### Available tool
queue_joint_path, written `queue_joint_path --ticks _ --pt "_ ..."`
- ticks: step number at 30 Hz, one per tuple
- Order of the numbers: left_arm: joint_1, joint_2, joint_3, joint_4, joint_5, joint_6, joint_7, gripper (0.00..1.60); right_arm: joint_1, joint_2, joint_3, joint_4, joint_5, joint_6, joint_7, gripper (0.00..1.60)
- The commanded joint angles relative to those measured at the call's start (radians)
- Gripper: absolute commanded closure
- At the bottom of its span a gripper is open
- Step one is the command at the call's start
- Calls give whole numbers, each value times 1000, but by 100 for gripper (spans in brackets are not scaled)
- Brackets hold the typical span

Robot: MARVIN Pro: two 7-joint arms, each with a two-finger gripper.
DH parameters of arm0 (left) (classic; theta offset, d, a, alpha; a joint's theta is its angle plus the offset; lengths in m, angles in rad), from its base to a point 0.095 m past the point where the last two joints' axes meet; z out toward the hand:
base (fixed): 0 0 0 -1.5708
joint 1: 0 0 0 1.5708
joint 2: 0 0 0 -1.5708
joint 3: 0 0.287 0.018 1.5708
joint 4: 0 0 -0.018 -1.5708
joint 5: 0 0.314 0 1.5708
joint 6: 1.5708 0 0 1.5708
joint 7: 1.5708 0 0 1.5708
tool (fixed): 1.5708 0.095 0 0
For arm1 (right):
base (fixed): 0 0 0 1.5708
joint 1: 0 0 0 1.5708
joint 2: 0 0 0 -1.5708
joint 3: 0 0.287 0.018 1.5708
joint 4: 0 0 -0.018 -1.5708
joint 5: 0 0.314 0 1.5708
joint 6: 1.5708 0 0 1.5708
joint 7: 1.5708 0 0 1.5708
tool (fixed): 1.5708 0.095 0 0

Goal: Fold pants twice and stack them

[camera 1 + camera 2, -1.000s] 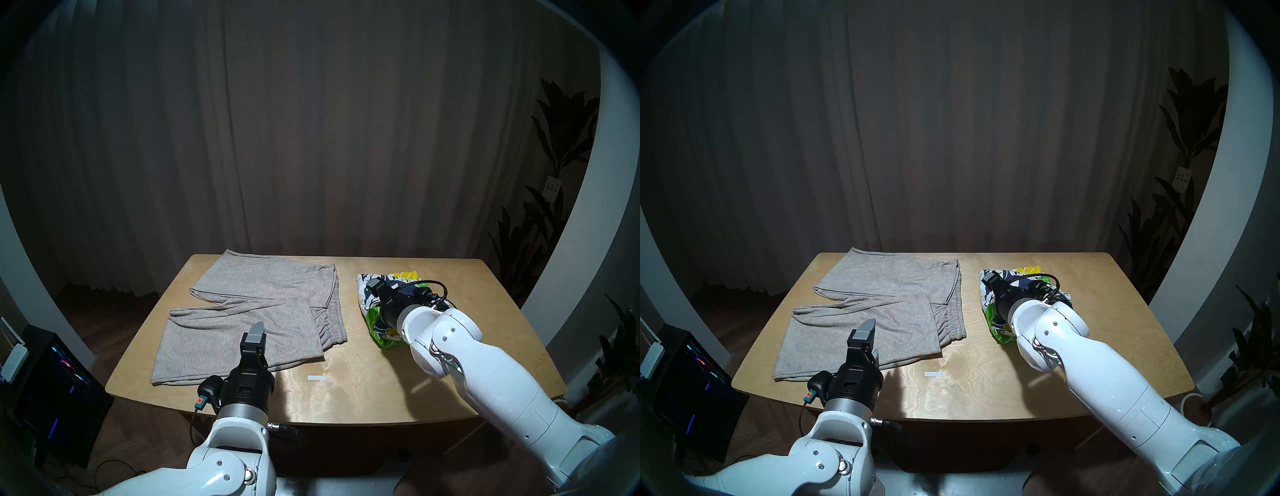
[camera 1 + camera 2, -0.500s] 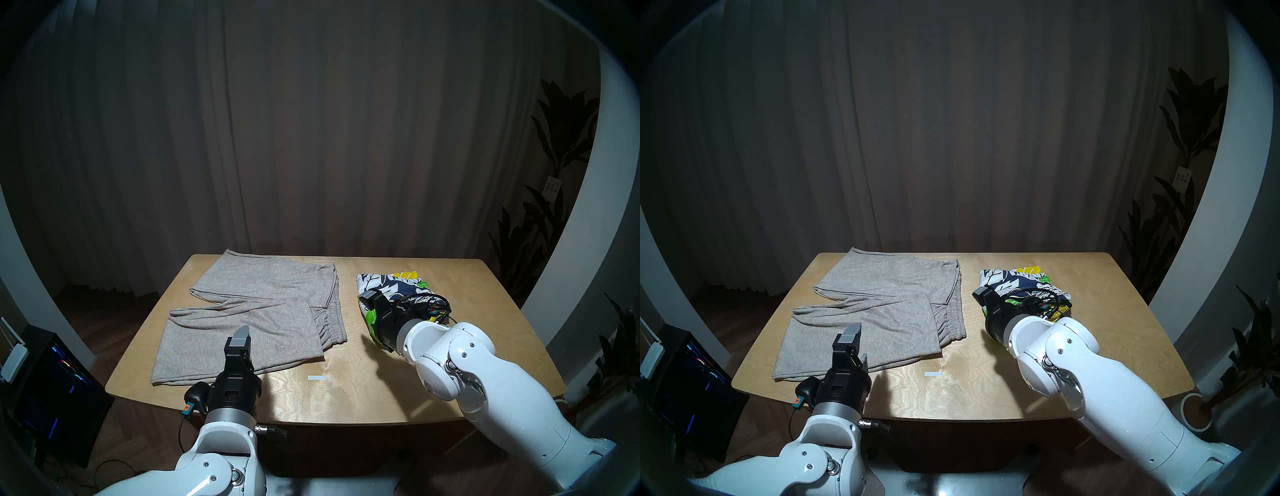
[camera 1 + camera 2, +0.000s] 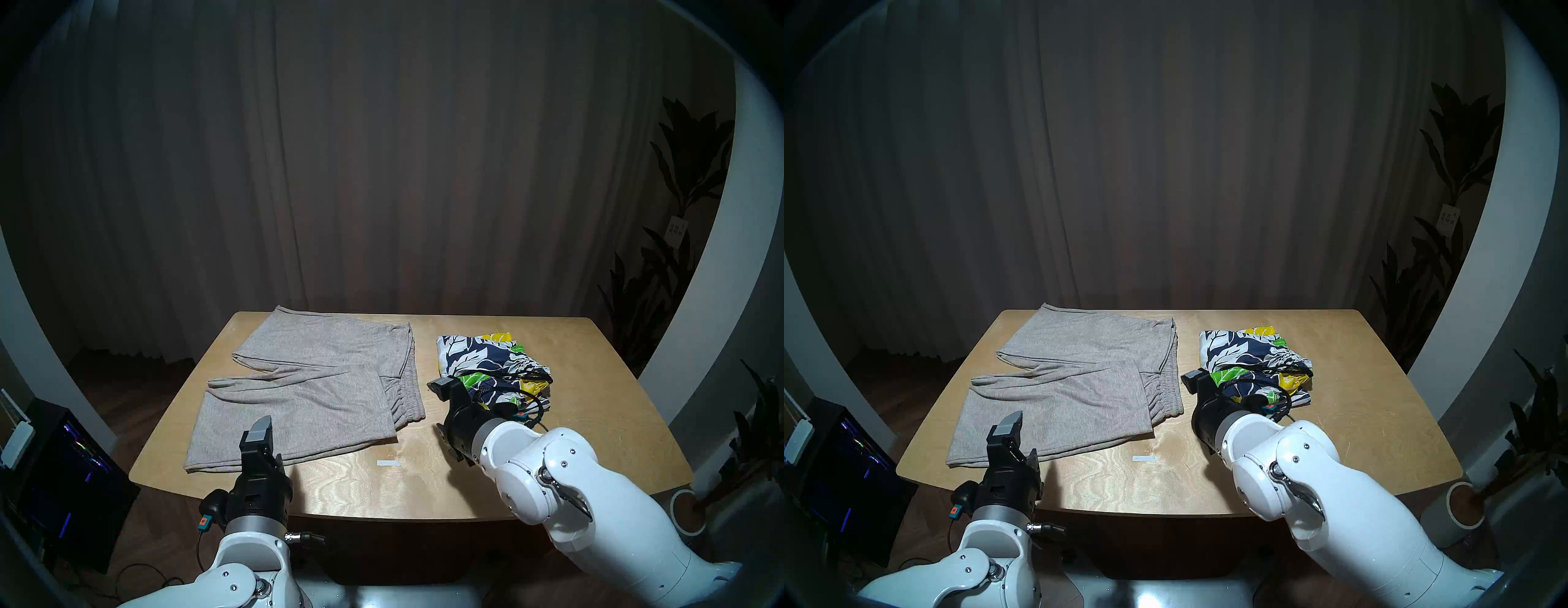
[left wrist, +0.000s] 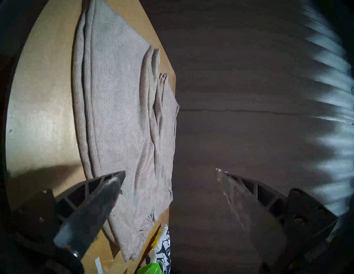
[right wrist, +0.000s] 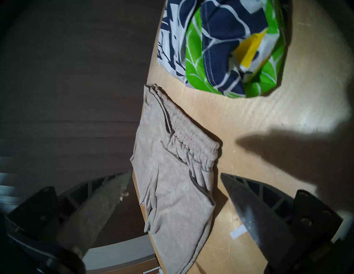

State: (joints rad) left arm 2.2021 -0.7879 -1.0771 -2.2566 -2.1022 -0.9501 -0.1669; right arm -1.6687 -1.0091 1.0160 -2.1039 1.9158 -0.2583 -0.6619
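Shorts (image 3: 488, 365), the floral pair, sit folded at the table's (image 3: 466, 488) right; the grey pants (image 3: 305, 390) lie spread flat on its left, legs apart. Both grippers hang empty with fingers wide. I'd judge the grey pair is next: each gripper should pinch one corner of a leg and carry it over evenly. Since a second ago, the right gripper (image 3: 441, 407) has drawn back off the shorts, and the left gripper (image 3: 265, 437) has slid leftward.
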Motion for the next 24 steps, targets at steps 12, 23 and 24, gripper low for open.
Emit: queue_joint_path --ticks 12,23,24 --pt "159 188 -233 82 -191 193 -92 0 88 -158 -96 91 -62 -91 -8 0" --pt "194 214 -353 164 -366 388 -96 0 123 -203 -117 118 -62 -137 -84 0" --pt "197 219 -360 167 -387 404 -85 0 126 -205 -119 124 -63 -138 -86 0"
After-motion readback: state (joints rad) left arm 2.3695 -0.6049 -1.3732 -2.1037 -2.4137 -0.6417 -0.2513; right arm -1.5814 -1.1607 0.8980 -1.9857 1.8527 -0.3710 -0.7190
